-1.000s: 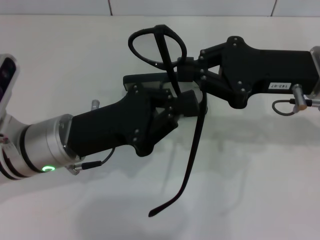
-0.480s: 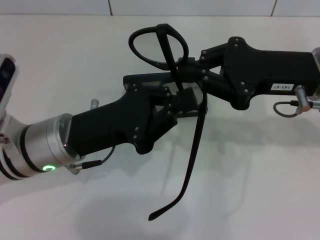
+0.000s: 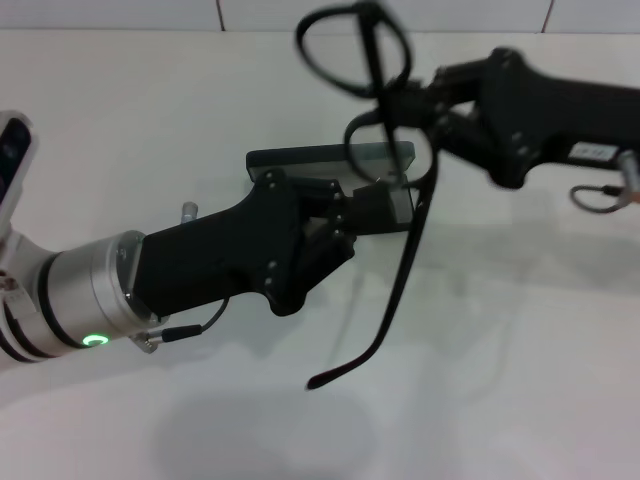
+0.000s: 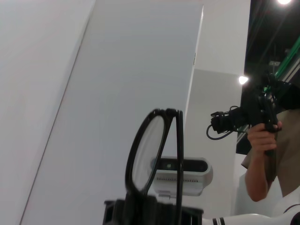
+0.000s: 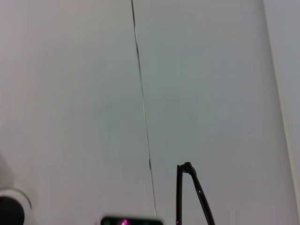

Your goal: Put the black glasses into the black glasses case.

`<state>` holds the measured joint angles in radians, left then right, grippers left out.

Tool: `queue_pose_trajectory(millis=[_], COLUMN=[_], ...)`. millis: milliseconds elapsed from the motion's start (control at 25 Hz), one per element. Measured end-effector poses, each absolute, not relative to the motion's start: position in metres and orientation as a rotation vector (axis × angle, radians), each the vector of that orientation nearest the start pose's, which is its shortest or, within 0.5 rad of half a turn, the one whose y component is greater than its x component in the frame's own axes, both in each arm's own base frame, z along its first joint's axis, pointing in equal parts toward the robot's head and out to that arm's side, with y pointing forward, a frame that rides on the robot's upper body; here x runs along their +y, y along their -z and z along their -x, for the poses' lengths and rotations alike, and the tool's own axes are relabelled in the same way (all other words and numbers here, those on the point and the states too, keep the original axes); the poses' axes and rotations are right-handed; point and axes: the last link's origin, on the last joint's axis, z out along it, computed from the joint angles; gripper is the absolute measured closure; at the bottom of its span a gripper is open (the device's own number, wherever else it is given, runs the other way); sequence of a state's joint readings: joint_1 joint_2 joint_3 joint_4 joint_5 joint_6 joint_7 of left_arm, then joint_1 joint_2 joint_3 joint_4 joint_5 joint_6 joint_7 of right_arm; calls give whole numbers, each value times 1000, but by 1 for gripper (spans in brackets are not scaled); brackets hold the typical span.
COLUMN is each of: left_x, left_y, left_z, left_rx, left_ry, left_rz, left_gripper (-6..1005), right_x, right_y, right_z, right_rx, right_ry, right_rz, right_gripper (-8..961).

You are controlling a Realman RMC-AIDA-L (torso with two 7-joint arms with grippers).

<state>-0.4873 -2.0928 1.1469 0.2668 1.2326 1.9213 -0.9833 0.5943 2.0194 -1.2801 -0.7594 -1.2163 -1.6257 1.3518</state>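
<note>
Right hand [image 3: 400, 105] clenched on the black glasses [image 3: 375, 110], lifted so one temple dangles free, while left hand [image 3: 365, 210] hovers steady over the black glasses case [image 3: 300, 160] mid-desk [image 3: 520, 380].

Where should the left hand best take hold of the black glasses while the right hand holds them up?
Judging by the pose, on the long temple arm of the black glasses. It hangs free below the right hand, which grips the frame by the lenses. The left hand sits beside the arm, over the black glasses case, so a sideways approach from the robot's left looks cleanest.
</note>
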Motion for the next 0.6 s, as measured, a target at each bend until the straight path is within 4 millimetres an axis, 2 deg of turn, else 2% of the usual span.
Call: queue_pose_trajectory(millis=[160,400,600], left_x=[259,260,257], left_y=[28,29,34], left_z=[209,207,201], left_rx=[-332,-321,-267], left_ry=[1668,1662,1656], left_rz=[2582,2596,2674], left_gripper=[966,966,966], right_x=[335,325,327], right_y=[-28,-49,-53], right_z=[-134,-134,-137], right_rx=[61,-73,-116], right_ry=[-1436,-1681,-1795], right_rz=[2758,2603,2426], right_gripper=[880,879,878])
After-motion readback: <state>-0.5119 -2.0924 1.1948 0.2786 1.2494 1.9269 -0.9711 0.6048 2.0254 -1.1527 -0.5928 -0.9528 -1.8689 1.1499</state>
